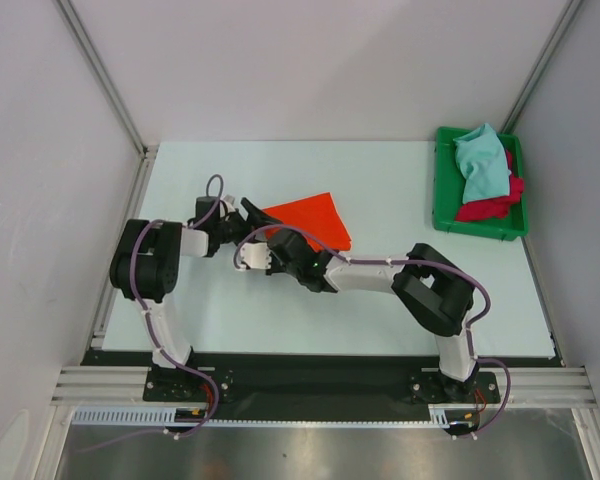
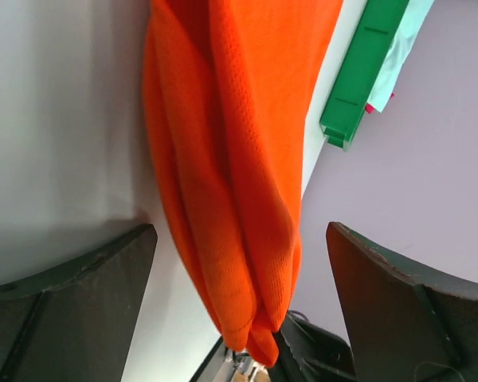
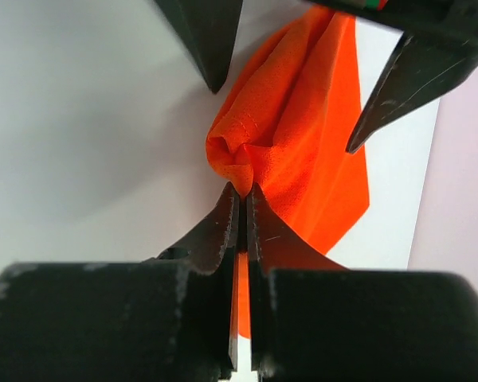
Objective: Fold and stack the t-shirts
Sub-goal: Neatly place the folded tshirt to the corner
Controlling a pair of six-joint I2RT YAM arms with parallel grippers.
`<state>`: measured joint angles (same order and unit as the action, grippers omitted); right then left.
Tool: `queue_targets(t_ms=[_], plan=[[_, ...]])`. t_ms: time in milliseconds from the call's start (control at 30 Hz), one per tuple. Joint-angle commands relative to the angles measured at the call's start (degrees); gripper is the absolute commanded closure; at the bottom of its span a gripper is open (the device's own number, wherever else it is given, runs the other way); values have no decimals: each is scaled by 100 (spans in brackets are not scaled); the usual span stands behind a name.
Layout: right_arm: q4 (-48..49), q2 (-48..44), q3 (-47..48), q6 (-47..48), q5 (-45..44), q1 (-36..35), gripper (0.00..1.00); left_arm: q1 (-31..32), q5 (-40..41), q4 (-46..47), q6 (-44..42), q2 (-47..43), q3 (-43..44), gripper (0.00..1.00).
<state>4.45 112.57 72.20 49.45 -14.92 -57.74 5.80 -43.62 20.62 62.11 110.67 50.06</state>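
Three shirts, one tray [image 1: 443, 190], two grippers. The orange shirt [image 1: 305, 218] lies on the table [image 1: 380, 320], well left of the tray, partly folded into a rough triangle. The teal shirt [image 1: 480, 165] and red shirt [image 1: 490, 207] are both inside the tray, crumpled, with teal on top of red.

The right gripper [image 1: 263, 238] is at the orange shirt's corner farthest from the tray. Its jaws are pressed together on a bunched fold of the cloth [image 3: 303, 135], and a strip of orange shows in the slit between them [image 3: 243, 191].

The left gripper [image 1: 248, 215] is at that same far end. Its jaws are spread wide [image 2: 239, 239], with the orange cloth [image 2: 231, 159] hanging between the two fingers and neither finger gripping it. The tray's edge shows beyond in the left wrist view.
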Motion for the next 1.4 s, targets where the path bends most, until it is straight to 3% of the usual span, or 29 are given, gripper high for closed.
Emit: queue_targets(t_ms=[0, 233, 333, 367, 433, 467, 533, 567, 700, 733, 800, 1000, 1167, 1333, 1367], plan=[[118, -420, 57, -181, 77, 60, 100, 114, 300, 135, 170, 209, 21, 6], [126, -552, 39, -418, 129, 113, 100, 211, 599, -84, -75, 402, 389, 15], [83, -579, 39, -611, 287, 131, 100, 211, 661, -129, -129, 455, 513, 25], [22, -579, 39, -656, 322, 122, 99, 211, 722, -155, -146, 455, 539, 37], [56, -570, 39, -787, 297, 87, 91, 211, 740, -146, -137, 455, 627, 50], [74, -579, 39, -875, 253, 96, 89, 211, 784, -207, -146, 438, 654, 63], [30, -631, 48, -1042, 191, 122, 77, 211, 854, -374, -286, 376, 767, 73], [-14, -666, 66, -1313, 87, 174, 57, 211, 959, -714, -400, 315, 846, 81], [-671, -1245, -30, -2306, 314, 403, 33, 202, 1345, -1744, -1138, 253, 1373, 99], [-847, -1630, -144, -2482, 262, 438, 28, 211, 1451, -1946, -1496, 270, 1636, 100], [-1155, -2027, -504, -2852, 200, 482, 0, 202, 1766, -2649, -1911, 305, 2066, 100], [-2079, -4206, -1769, -3485, 278, 509, 0, 53, 2778, -4125, -3842, 455, 3094, 100], [-2896, -5507, -2210, -3846, 332, 526, 0, -237, 3992, -4839, -4672, 640, 3554, 100], [-3240, -5808, -2281, -4084, 340, 544, 0, -861, 3475, -4577, -5278, 798, 3861, 100], [-3240, -5791, -2264, -4075, 419, 544, 0, -931, 2743, -4445, -5383, 859, 3879, 100]])
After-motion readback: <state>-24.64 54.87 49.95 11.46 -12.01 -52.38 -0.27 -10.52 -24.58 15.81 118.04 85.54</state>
